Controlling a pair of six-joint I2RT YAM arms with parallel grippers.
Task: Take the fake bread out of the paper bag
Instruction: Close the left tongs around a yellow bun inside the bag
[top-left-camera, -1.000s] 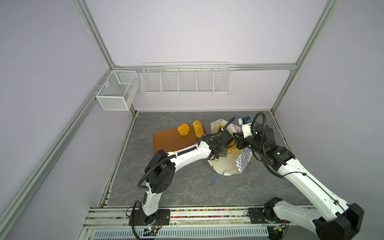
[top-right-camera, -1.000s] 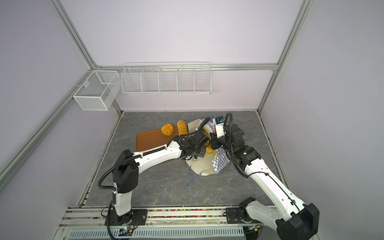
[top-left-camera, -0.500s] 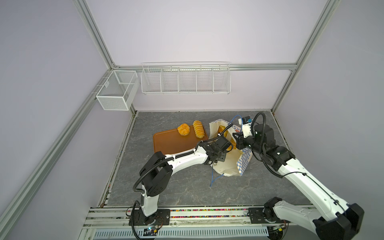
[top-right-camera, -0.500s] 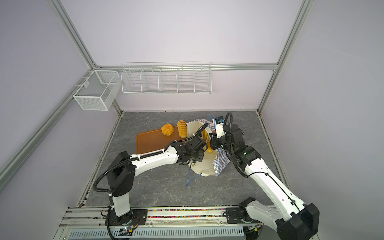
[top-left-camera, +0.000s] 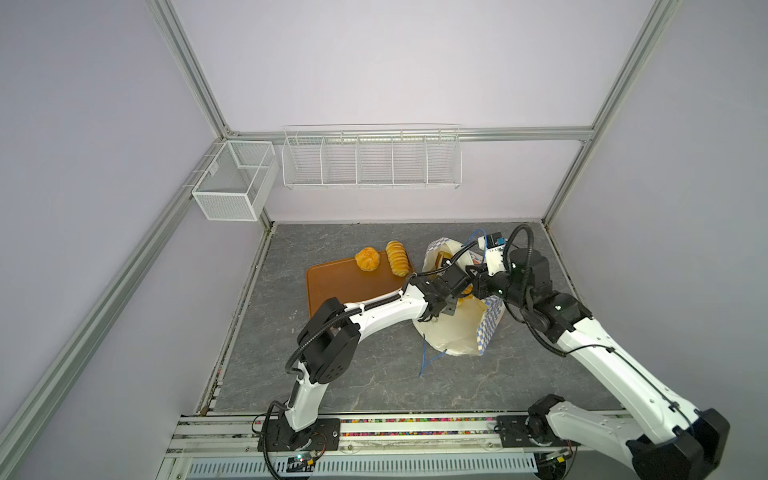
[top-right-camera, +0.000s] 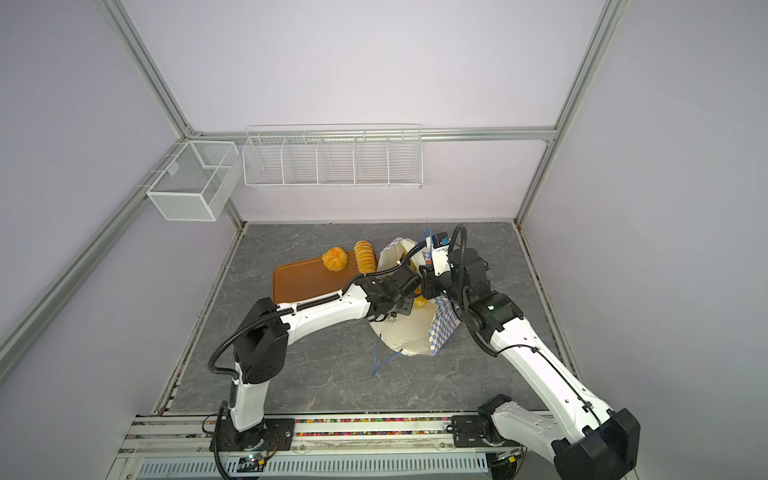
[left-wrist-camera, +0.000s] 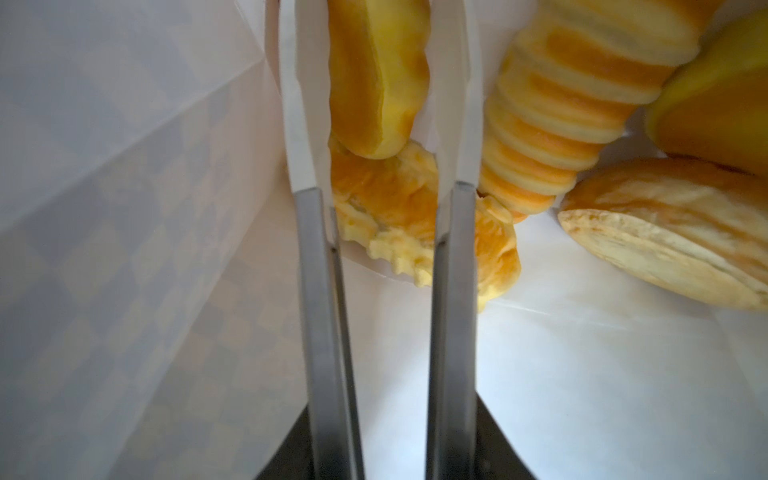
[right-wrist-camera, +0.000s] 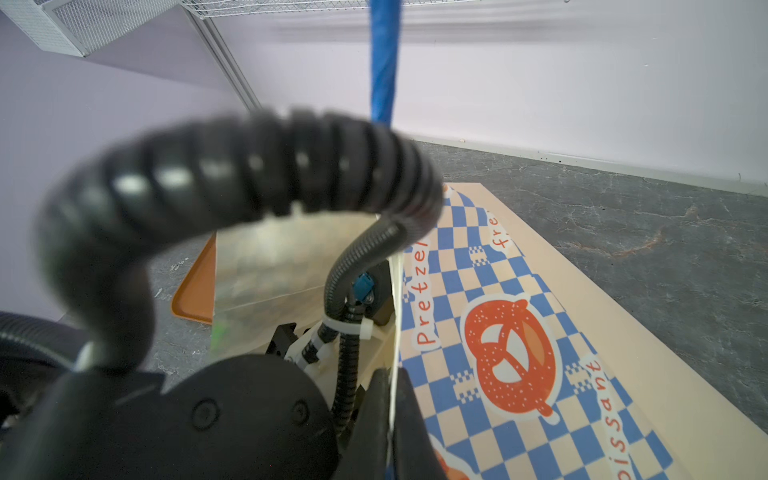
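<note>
The step in hand is fetching another piece of bread out of the paper bag (top-left-camera: 453, 336), which sits slumped on the far right part of the desk (top-left-camera: 374, 386), just right of a brown tray (top-left-camera: 345, 286). Two pieces are already out: a round bun (top-left-camera: 367, 259) and a ridged loaf (top-left-camera: 397, 258) at the tray's far edge.

The left gripper (left-wrist-camera: 376, 25) is deep inside the bag. Its fingers press on either side of a smooth yellow loaf (left-wrist-camera: 374, 83), so it looks to be grasping that piece, though how firmly cannot be told. A flaky pastry (left-wrist-camera: 386, 199) lies just under the held loaf and touches it. A ridged roll (left-wrist-camera: 552, 124) and a flat round bun (left-wrist-camera: 665, 232) sit beside them on the bag's inner wall, and another yellow piece (left-wrist-camera: 715, 104) is only partly in view.

The right gripper (right-wrist-camera: 391, 395) is clenched on the bag's rim, the paper edge pinched between its black fingers, which keeps the mouth open.

The next move probably calls for drawing the left arm straight back through the mouth while the right keeps its pinch, so the bag does not drag along. The flaky pastry may get nudged, and the paper wall runs close to one finger. The loaf then goes to the tray beside the other two.
</note>
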